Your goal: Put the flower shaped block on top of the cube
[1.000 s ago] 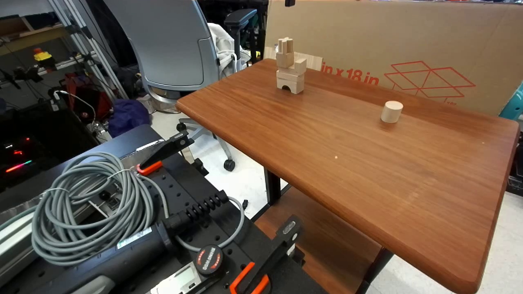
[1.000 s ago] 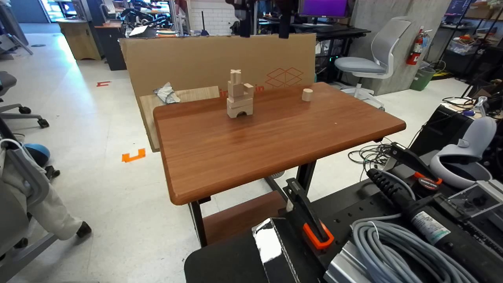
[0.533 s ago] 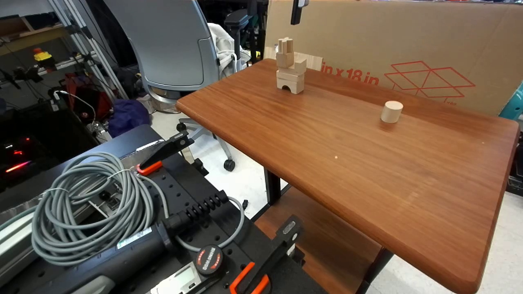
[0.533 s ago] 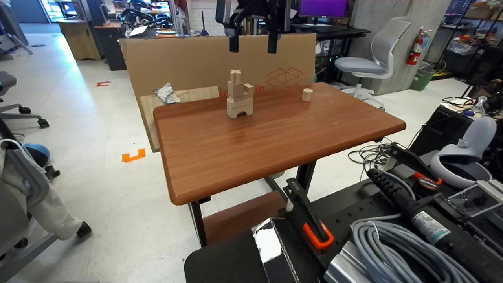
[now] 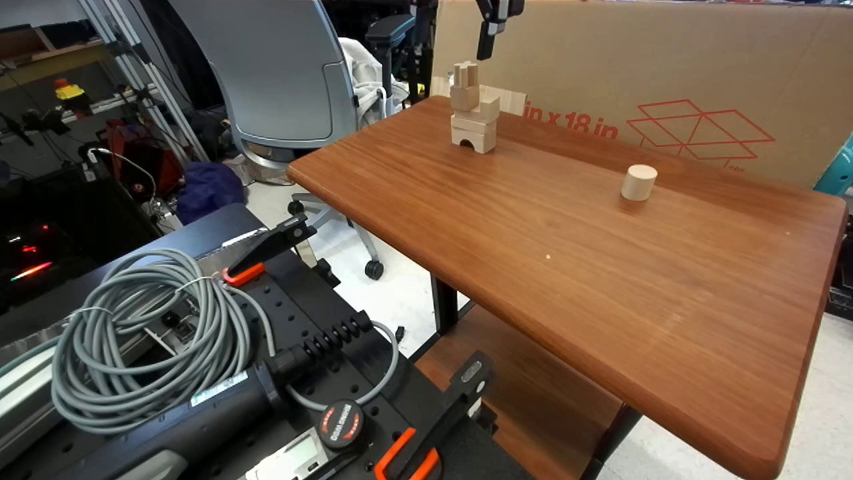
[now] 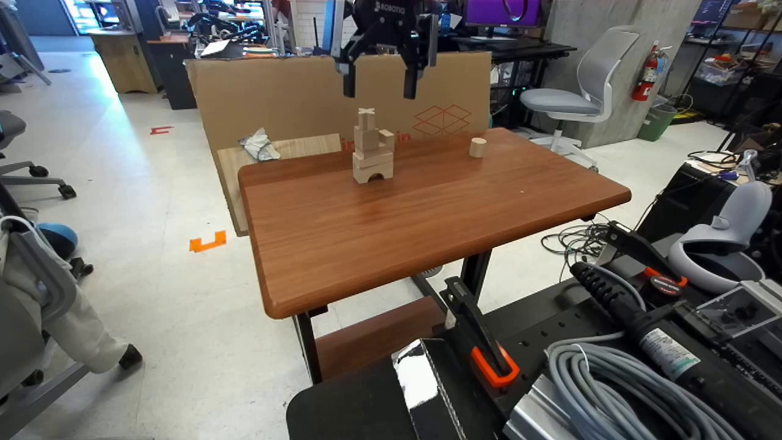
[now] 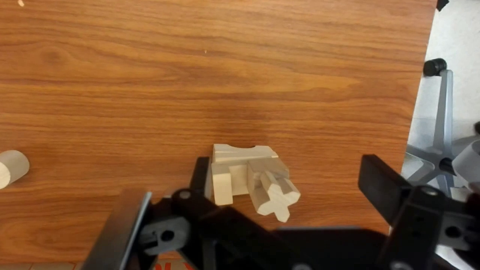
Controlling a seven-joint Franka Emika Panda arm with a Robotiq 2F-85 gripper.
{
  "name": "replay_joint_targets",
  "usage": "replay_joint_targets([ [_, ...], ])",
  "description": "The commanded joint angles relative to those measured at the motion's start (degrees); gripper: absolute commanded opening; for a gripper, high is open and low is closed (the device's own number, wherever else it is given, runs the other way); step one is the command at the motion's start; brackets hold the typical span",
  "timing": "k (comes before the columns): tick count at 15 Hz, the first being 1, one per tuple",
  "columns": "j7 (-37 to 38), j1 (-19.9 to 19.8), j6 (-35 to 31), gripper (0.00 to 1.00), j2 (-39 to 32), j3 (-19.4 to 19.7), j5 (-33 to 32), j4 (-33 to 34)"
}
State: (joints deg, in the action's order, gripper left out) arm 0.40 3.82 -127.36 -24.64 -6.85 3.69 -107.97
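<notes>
The flower shaped block (image 5: 466, 74) is a small pale wooden piece with a cross-like end. It stands upright on top of the cube (image 5: 464, 98) at the top of a stack; both also show in an exterior view, the flower shaped block (image 6: 366, 120) above the cube (image 6: 366, 140). In the wrist view the flower shaped block (image 7: 276, 202) points up toward the camera, with the cube (image 7: 267, 166) partly hidden under it. My gripper (image 6: 379, 90) is open and empty above the stack. In the wrist view the gripper (image 7: 285, 163) has its fingers wide apart, the stack nearer the left finger.
Under the cube are a notched block (image 5: 490, 109), a flat block and an arch block (image 5: 473, 138) on the brown table (image 5: 600, 267). A wooden cylinder (image 5: 639, 183) stands apart; it also shows in the wrist view (image 7: 15, 167). A cardboard sheet (image 6: 275, 91) stands behind the table.
My gripper has come down into view toward the stack, and it has shifted left in an exterior view. The fingers stay open. The blocks and cylinder have not moved.
</notes>
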Motion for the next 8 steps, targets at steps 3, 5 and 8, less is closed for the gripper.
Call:
replay_joint_targets([
  [3, 3.34, 1.25, -1.92, 1.0, -2.52, 0.54, 1.19, 2.52],
  [5, 4.11, 1.58, -2.49, 1.0, -3.01, 0.62, 0.86, 2.93],
  [8, 5.47, 2.31, -3.79, 0.9, -3.78, 0.92, 0.14, 3.41],
])
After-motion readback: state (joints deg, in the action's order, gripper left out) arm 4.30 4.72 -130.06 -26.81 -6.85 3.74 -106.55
